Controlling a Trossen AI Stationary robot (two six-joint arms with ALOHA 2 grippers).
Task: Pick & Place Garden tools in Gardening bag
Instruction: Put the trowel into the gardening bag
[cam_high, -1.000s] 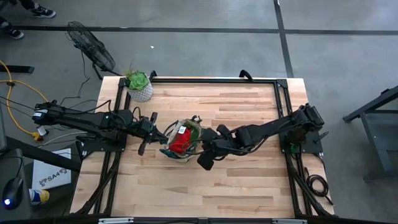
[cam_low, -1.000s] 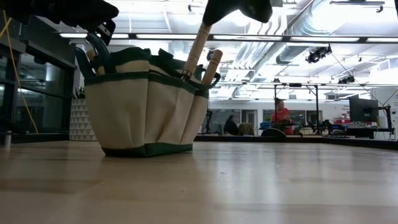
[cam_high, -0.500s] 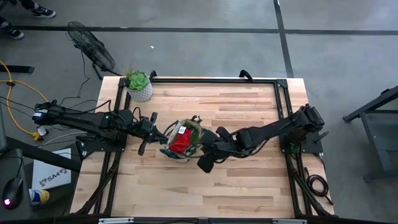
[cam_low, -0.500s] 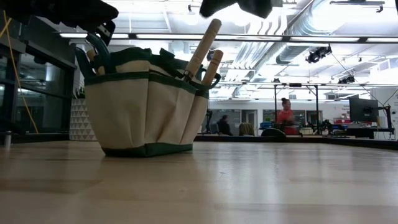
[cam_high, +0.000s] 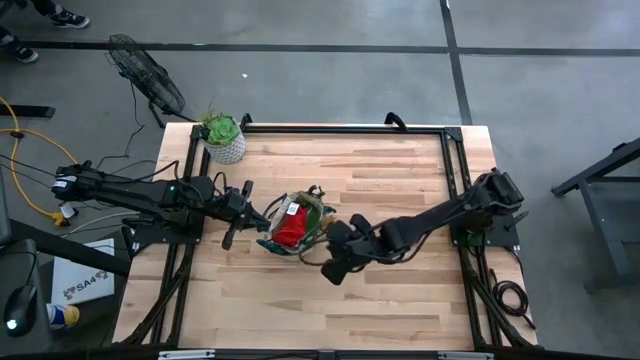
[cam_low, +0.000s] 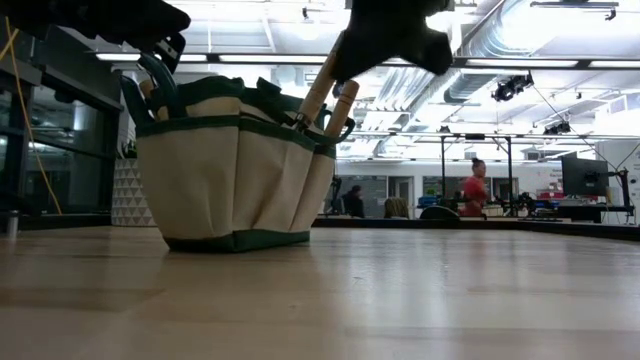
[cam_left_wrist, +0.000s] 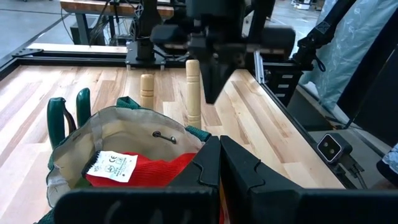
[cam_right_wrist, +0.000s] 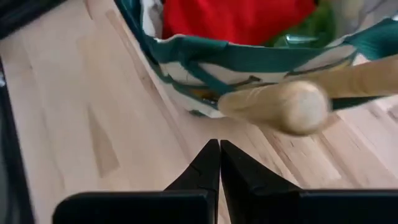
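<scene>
- The gardening bag (cam_high: 292, 226) stands upright near the middle of the wooden table (cam_high: 400, 170), a little left of centre; in the low view it (cam_low: 230, 170) is a beige tote with dark green trim.
- A red cloth piece (cam_left_wrist: 146, 171) with a white label lies inside the bag's open mouth; from above it (cam_high: 290, 225) fills most of the opening.
- Two pale wooden trowel handles (cam_left_wrist: 193, 90) stick up out of the bag's right side; in the low view they (cam_low: 340, 105) lean to the right over the rim. The blades are hidden in the pockets.
- Green shear handles (cam_left_wrist: 68, 115) rise from the bag's left side, also seen at the left rim in the low view (cam_low: 155, 80).
- The right gripper (cam_high: 335, 268) hangs just right of the bag and nearer the front edge, fingers clenched together and empty; its wrist view shows the closed tips (cam_right_wrist: 214, 158) above bare table, with a handle end (cam_right_wrist: 283, 106) just beyond them, not touching.
- The left gripper (cam_high: 250, 213) sits just left of the bag, at its rim, fingers pressed together with nothing between them (cam_left_wrist: 217, 168).
- A green plant in a white pot (cam_high: 224, 138) stands at the table's far left corner, well apart from the bag.
- In the low view a person in red (cam_low: 477, 188) shows in the room beyond the table.
</scene>
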